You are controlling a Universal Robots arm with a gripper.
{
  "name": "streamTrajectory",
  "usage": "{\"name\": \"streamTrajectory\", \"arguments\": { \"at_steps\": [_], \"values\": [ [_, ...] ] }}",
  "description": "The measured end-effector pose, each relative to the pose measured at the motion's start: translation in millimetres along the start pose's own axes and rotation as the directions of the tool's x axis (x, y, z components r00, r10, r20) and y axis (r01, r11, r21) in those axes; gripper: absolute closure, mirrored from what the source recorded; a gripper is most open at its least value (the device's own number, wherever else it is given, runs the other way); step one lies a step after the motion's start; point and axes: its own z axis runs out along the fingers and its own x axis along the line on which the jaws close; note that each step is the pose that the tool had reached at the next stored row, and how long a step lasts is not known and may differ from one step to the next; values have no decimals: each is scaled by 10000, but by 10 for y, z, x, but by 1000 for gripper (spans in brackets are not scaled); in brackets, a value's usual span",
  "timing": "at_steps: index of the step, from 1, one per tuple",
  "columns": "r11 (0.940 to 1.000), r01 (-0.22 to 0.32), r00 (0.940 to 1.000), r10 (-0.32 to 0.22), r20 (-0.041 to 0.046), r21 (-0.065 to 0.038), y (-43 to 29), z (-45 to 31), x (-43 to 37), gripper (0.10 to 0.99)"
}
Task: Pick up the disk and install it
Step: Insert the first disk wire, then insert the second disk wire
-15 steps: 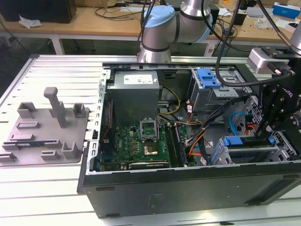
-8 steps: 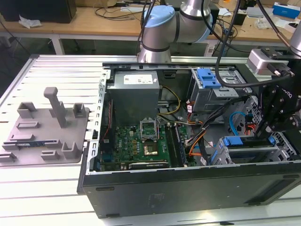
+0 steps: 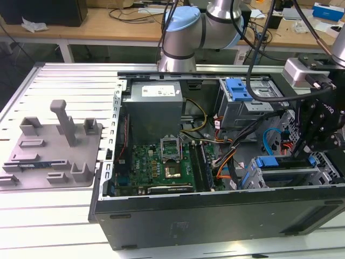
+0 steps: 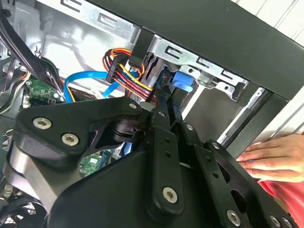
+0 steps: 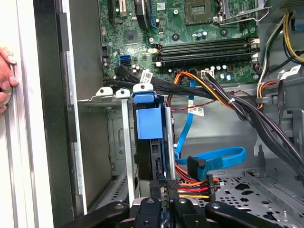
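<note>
The disk (image 5: pixel 149 124) stands on edge in the metal drive cage (image 5: pixel 110 142) at the case's front corner, its blue bracket tab facing the motherboard. In the exterior view the disk (image 3: pixel 268 162) sits in the lower cage on that view's right. My gripper (image 5: pixel 165 184) is at the disk's near end, its black fingers (image 5: pixel 174 183) pressed close together on the edge. In the second wrist view my gripper (image 4: pixel 166 108) reaches down to the blue tab of the disk (image 4: pixel 183 80). My gripper (image 3: pixel 298 156) hangs just above the cage.
A person's hand (image 4: pixel 268 159) is outside the case, apart from its wall; the hand (image 5: pixel 4 71) also shows in the first wrist view. Orange and blue cables (image 5: pixel 209 159) run beside the disk. The grey power-supply box (image 3: pixel 153 105), motherboard (image 3: pixel 161 162) and a blue clip (image 3: pixel 237 89) lie inside the case.
</note>
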Motion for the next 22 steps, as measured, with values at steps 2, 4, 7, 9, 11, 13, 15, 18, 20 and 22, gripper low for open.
{"name": "streamTrajectory", "arguments": {
  "at_steps": [2,4,7,9,11,13,15,18,20,22],
  "values": [
    [10000,0,10000,0,-6,1,0,21,1,922],
    [10000,-1,9998,1,-195,12,2,-200,-46,725],
    [10000,-1,9998,1,-213,14,3,-206,-54,725],
    [10000,-2,9998,2,-219,14,3,-207,-57,725],
    [10000,-2,9997,2,-224,14,3,-209,-59,725],
    [10000,-2,9997,2,-230,14,3,-211,-62,725],
    [10000,-2,9997,2,-238,15,3,-214,-66,725],
    [10000,-2,9997,2,-251,16,3,-217,-72,725],
    [10000,-3,9996,3,-266,16,4,-222,-79,725],
    [10000,-4,9996,4,-274,17,4,-224,-82,725]
  ]
}}
